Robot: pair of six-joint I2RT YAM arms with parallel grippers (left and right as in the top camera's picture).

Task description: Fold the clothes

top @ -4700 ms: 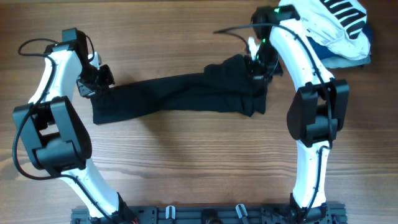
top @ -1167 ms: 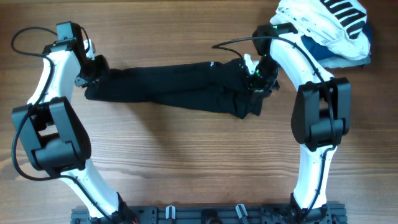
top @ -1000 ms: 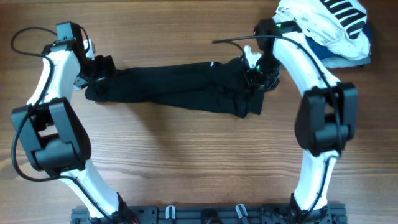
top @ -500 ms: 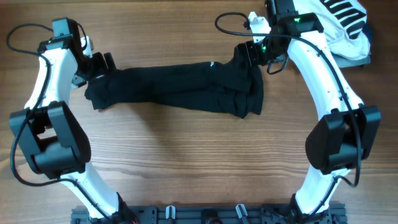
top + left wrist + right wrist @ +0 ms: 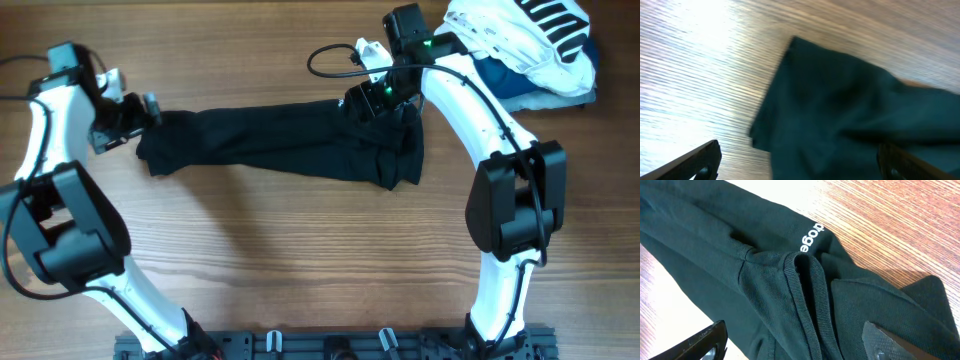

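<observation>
Table (image 5: 300, 260): bare wood, looks slick; cloth pulled from one end only will prob. slide and skew rather than fold. Clothes (image 5: 280, 150): the black garment lies as a long crumpled band across the upper mid table, its left end thin and its right end bunched in overlapped layers, not flat. Main risk: you fold it as it lies and lock that bunching in, because the layers and the ribbed collar (image 5: 805, 280) are rolled together at the right end. Striped garment (image 5: 530, 40) and the blue one (image 5: 520, 90) sit at the far right corner, near the right-side reach; a wide swing could snag them or drag them into the work. Left gripper (image 5: 140, 112): jaws fully apart, nothing held, just at the left end; a straight-down close may pinch one layer only or miss the edge. Right gripper (image 5: 365, 100): jaws wide, nothing held, over the collar zone; a grab here likely takes a wad, not a corner. Cable (image 5: 330, 60) loops beside that gripper and could catch cloth on a low pass. Print (image 5: 811, 237), next to the collar: small, so check it stays visible as your ref. for which face is up.
</observation>
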